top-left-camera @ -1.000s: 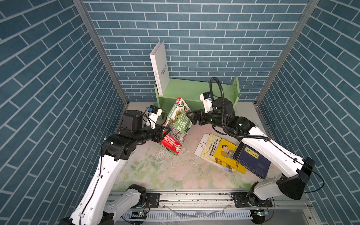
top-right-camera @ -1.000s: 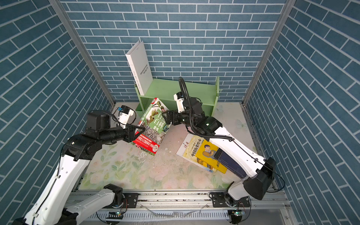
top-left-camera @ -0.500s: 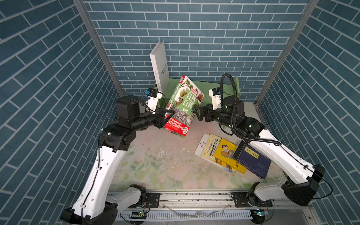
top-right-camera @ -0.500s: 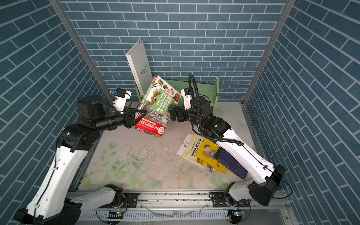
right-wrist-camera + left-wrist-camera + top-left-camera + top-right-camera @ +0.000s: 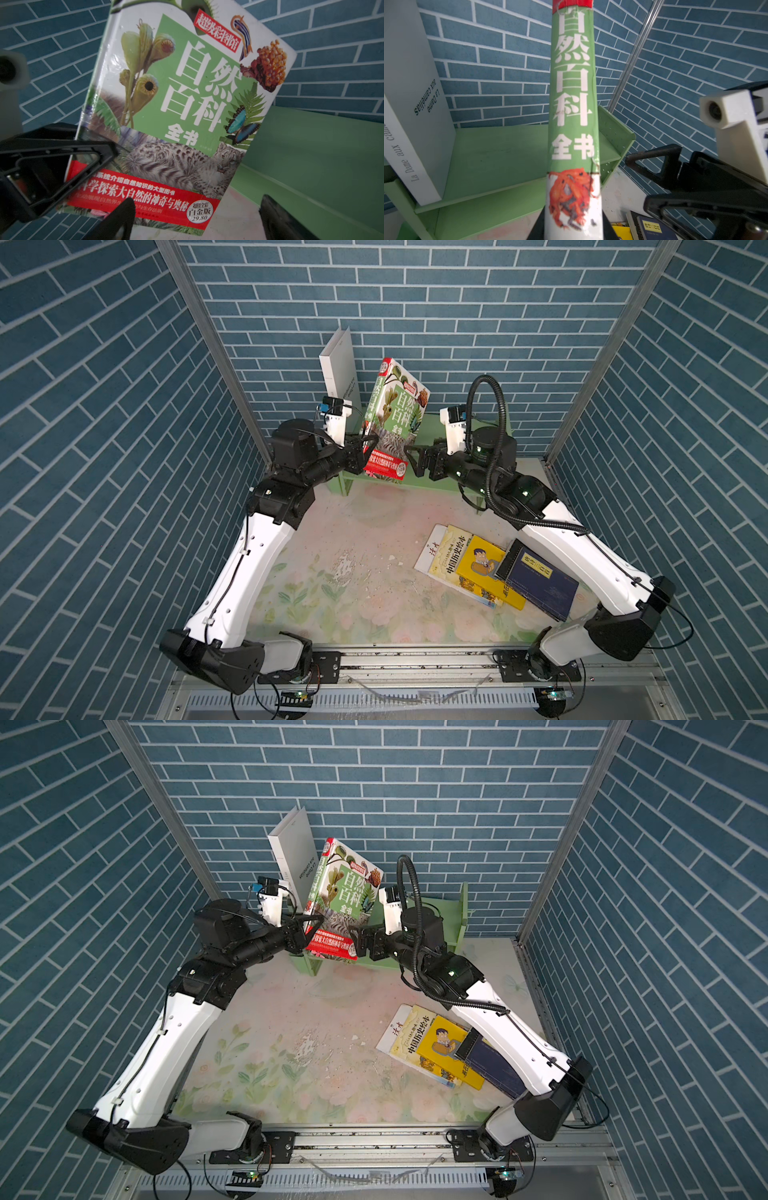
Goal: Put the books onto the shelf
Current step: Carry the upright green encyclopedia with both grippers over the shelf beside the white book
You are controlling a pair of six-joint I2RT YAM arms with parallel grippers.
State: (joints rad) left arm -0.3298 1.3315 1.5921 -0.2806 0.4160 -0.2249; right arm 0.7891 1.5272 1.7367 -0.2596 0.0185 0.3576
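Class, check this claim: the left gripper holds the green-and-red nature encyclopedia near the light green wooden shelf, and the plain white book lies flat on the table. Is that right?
Wrong on the plain white book: it stands on the light green wooden shelf, as the left wrist view shows. The left gripper does hold the green-and-red nature encyclopedia near that shelf.

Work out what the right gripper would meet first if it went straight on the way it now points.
Most likely the lower front cover of the green-and-red encyclopedia, held by the left gripper; it lies dead ahead of the open right gripper. Depth unclear.
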